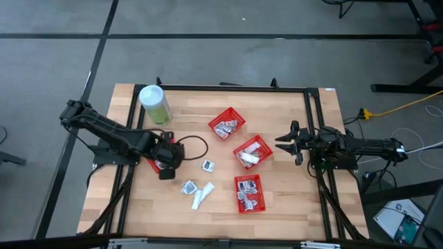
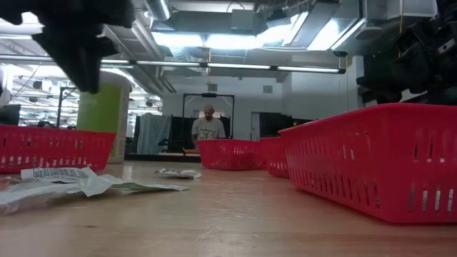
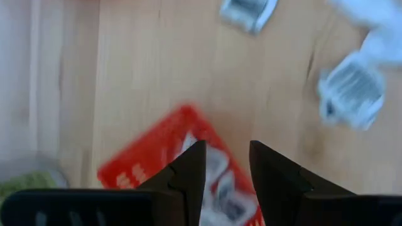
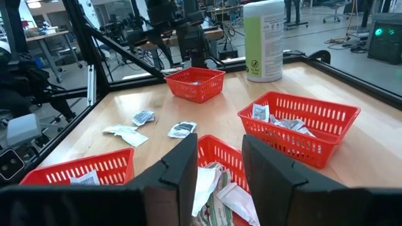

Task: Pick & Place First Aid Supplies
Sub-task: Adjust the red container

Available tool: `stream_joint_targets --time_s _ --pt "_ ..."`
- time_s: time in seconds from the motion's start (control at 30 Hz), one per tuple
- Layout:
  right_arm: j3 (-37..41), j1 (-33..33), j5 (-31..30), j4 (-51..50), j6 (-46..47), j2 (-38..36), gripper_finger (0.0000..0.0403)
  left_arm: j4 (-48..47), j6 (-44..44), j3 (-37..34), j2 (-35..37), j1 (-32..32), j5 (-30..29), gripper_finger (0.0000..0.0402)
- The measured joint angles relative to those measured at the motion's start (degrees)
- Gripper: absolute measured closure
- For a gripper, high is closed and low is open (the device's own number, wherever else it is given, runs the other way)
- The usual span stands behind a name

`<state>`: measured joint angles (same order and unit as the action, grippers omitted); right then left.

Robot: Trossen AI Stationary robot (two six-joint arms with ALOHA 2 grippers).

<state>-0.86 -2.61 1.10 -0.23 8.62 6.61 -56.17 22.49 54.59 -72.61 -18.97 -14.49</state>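
Several first aid supplies lie loose on the wood: one small packet (image 1: 208,165) and a pair of wrapped pieces (image 1: 196,191), which also show in the left wrist view as blurred packets (image 3: 352,94). My left gripper (image 1: 166,170) hangs open, pointing steeply down, over a red basket (image 3: 151,160) at the table's left that holds packets. Nothing shows between its fingers. My right gripper (image 1: 287,142) waits open at the table's right, level, just beyond the middle basket (image 4: 217,154).
Three more red baskets with packets stand right of centre: far (image 1: 227,123), middle (image 1: 251,152) and near (image 1: 248,192). A pale-green canister (image 1: 155,104) stands at the far left. A black frame (image 1: 228,88) runs round the table. A person (image 2: 208,128) stands in the room beyond.
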Motion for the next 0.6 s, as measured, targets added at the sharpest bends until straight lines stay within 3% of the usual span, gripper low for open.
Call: stream_joint_targets --time_s 0.37,0.6 --pt "0.0 0.01 0.0 -0.01 0.01 0.02 0.0276 -2.63 10.63 -0.37 -0.87 -3.27 3.89 0.0288" --pt "0.0 0.01 0.02 -0.02 0.11 0.02 0.0276 -0.19 17.98 -7.01 -0.88 -3.36 8.81 0.0287"
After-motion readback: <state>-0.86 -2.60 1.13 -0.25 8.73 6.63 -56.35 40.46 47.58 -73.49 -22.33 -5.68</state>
